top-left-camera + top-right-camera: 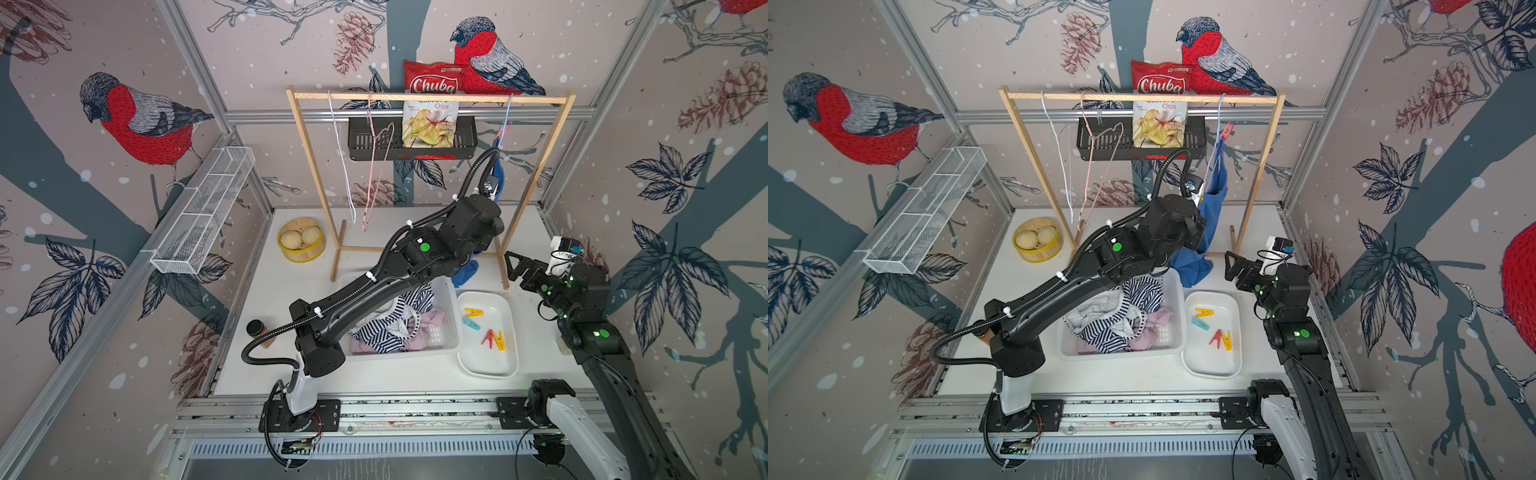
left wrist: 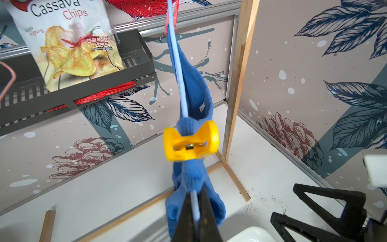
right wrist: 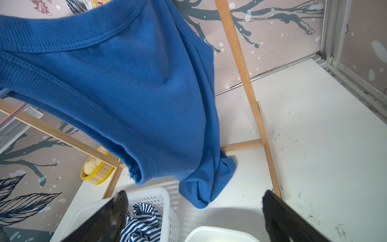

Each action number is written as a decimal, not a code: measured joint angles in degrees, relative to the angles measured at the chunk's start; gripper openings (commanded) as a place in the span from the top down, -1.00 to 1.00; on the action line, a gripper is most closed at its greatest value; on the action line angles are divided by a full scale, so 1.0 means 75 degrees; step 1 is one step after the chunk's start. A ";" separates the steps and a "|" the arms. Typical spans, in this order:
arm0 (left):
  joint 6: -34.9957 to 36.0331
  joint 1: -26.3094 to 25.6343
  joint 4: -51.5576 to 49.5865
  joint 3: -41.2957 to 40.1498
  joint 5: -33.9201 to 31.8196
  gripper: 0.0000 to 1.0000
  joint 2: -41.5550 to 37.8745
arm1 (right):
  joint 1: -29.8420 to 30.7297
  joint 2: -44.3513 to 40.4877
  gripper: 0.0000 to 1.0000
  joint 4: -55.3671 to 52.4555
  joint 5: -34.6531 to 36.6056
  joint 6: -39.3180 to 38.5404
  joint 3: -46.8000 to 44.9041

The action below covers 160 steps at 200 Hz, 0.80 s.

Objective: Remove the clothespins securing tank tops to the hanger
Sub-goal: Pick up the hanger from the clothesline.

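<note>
The plain blue tank top [image 1: 1213, 195] hangs from a light blue hanger [image 2: 178, 69] at the rack's right end. A yellow clothespin [image 2: 190, 142] pins it to the hanger wire, and a red clothespin [image 1: 1226, 131] sits higher up near the hook. My left gripper [image 2: 195, 198] is shut on the hanger wire just below the yellow clothespin. Beside the rack's right post, my right gripper [image 1: 513, 266] stands open and empty, facing the blue top [image 3: 125, 83]. The striped tank top [image 1: 386, 328] and the pink one [image 1: 424, 330] lie in a white basket [image 1: 451, 328].
A white tray [image 1: 486, 370] holds several loose clothespins. Bare white [image 1: 340, 166] and pink [image 1: 378, 174] hangers hang on the wooden rack [image 1: 432, 97]. Behind it a black shelf [image 1: 467, 143] carries a chips bag. A bamboo steamer [image 1: 301, 241] stands at the back left.
</note>
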 measured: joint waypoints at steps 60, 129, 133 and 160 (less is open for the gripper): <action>0.0449 0.0184 0.0242 -0.0032 -0.0114 1.00 -0.0662 | -0.0076 -0.0114 -1.00 -0.0012 -0.0082 0.0003 -0.0058; 0.1346 0.0358 0.1212 -0.0740 -0.0309 1.00 -0.1276 | -0.0087 -0.0388 -1.00 -0.0076 0.0015 0.0009 -0.0219; 0.1399 0.0358 0.1221 -0.0752 -0.0309 1.00 -0.1303 | -0.0087 -0.0402 -1.00 -0.0087 0.0032 0.0012 -0.0227; 0.1600 0.0367 0.1568 -0.1384 -0.0291 1.00 -0.1833 | -0.0087 -0.0560 -1.00 -0.0178 0.0070 0.0032 -0.0315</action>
